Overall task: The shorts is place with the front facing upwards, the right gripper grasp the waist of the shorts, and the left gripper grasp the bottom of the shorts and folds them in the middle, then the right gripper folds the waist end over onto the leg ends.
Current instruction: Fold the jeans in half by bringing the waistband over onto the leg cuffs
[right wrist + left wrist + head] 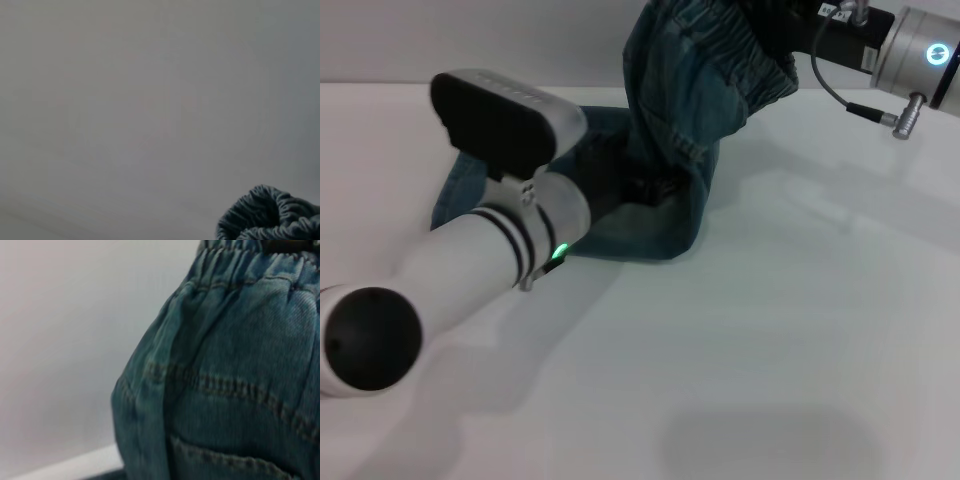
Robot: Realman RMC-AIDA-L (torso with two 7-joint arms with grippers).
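The blue denim shorts (670,130) lie partly on the white table, with one end lifted high. My right gripper (788,30), at the far upper right of the head view, is shut on the gathered waist of the shorts (740,50) and holds it in the air, so the denim hangs down from it. The waist also shows in the left wrist view (250,255) and the right wrist view (270,215). My left gripper (620,185) is open above the flat part of the shorts, mostly hidden behind its own wrist. The leg ends are hidden under that arm.
The white table (770,330) stretches in front of and to the right of the shorts. My left arm (470,260) crosses the near left corner. A cable and plug (880,115) hang from the right arm.
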